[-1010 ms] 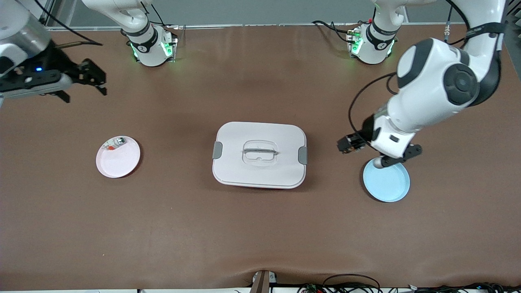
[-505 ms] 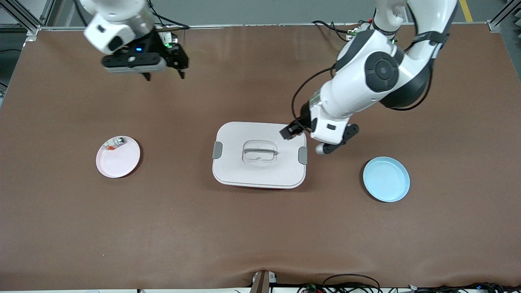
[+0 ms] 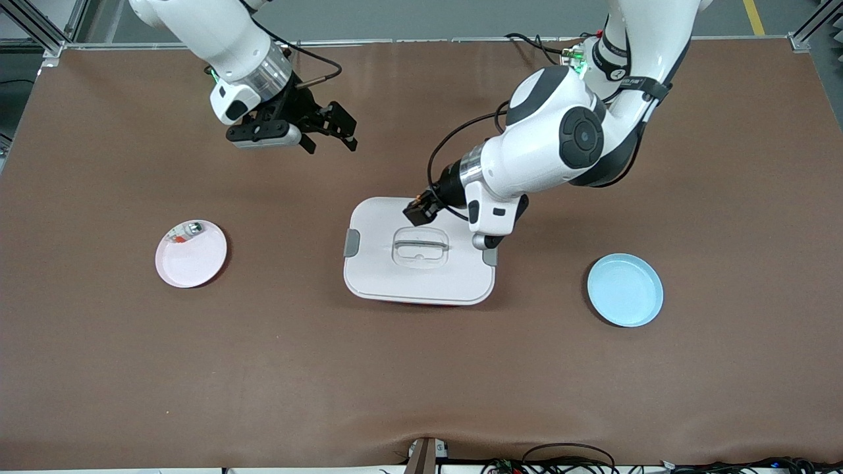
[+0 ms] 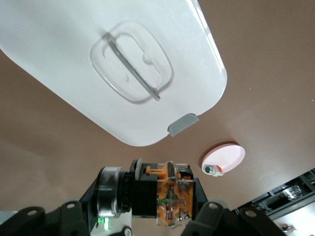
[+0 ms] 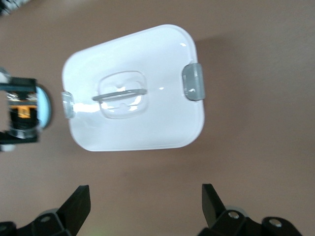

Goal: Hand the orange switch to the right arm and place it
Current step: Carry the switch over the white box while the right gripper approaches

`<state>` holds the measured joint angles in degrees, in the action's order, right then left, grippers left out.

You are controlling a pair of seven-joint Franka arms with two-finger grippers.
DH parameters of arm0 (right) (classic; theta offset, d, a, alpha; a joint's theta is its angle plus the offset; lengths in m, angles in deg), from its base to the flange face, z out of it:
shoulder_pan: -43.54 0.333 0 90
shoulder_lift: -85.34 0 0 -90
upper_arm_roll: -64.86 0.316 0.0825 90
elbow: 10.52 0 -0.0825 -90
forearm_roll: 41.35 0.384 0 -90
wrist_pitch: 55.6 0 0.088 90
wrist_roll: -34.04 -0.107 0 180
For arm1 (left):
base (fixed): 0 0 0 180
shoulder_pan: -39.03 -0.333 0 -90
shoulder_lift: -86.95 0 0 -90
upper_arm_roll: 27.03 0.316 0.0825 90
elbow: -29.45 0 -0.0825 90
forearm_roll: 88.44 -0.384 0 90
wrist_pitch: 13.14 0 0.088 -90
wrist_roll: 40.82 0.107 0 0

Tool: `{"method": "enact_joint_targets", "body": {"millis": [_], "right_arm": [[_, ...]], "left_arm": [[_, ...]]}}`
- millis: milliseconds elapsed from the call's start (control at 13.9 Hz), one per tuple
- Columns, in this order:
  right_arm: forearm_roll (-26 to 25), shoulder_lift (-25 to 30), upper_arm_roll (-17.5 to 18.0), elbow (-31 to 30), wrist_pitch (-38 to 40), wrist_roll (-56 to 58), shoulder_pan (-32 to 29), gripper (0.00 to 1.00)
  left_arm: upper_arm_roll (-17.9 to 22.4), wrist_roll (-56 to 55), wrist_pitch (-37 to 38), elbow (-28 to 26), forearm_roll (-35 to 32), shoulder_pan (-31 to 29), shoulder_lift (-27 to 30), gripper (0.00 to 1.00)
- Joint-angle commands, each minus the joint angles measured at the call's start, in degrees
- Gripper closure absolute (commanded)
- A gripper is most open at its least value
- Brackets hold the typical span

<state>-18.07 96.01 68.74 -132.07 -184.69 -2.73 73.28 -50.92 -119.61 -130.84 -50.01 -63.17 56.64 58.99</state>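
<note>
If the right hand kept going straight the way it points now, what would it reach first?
Probably bare brown table: the open right hand points down at it, beside the white lidded container. Its slant is hard to judge, so the container may come first.

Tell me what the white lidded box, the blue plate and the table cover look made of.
White rectangular lidded box: likely smooth, semi-gloss plastic, showing sharp light glints in the right wrist view; grey clips, clear handle. Round pale blue plate: probably plastic, uniform colour, soft sheen, thin raised rim. Brown table cover: seemingly matte vinyl or leatherette, faintly rippled near the front edge.
</note>
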Motion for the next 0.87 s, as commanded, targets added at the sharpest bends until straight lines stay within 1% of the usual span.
{"method": "enact_joint_targets", "body": {"millis": [0, 72, 144, 289, 505, 649, 794], "right_arm": [[9.9, 1.0, -0.2, -2.2, -6.6, 0.9, -0.3, 0.00], [13.3, -0.4, -0.2, -1.8, -8.4, 1.0, -0.3, 0.00], [14.2, -1.9, -0.2, -0.8, -9.3, 1.5, 0.1, 0.00], [14.8, -5.2, -0.1, 1.5, -10.3, 3.9, 0.3, 0.00], [15.0, -9.7, -0.1, 6.2, -10.5, 4.0, -0.2, 0.00], [16.0, -11.8, -0.1, 8.7, -11.0, 4.0, -0.2, 0.00], [16.0, -12.6, -0.1, 9.1, -13.6, 4.3, 0.3, 0.00]], "left_arm": [[0.0, -3.9, -2.9, 1.8, 2.2, 1.2, -2.4, 1.00], [0.1, -4.2, -3.9, 1.8, 2.6, 2.0, -2.6, 1.00], [0.1, -4.5, -4.2, 1.9, 3.2, 2.2, -3.0, 1.00], [0.1, -4.6, -4.4, 1.9, 4.3, 2.2, -3.2, 1.00], [0.0, -4.7, -4.4, 1.9, 5.1, 2.2, -3.3, 1.00], [0.1, -4.8, -4.5, 1.9, 5.1, 2.9, -3.3, 1.00], [0.1, -5.7, -4.5, 1.9, 5.1, 2.9, -3.6, 1.00]]}}
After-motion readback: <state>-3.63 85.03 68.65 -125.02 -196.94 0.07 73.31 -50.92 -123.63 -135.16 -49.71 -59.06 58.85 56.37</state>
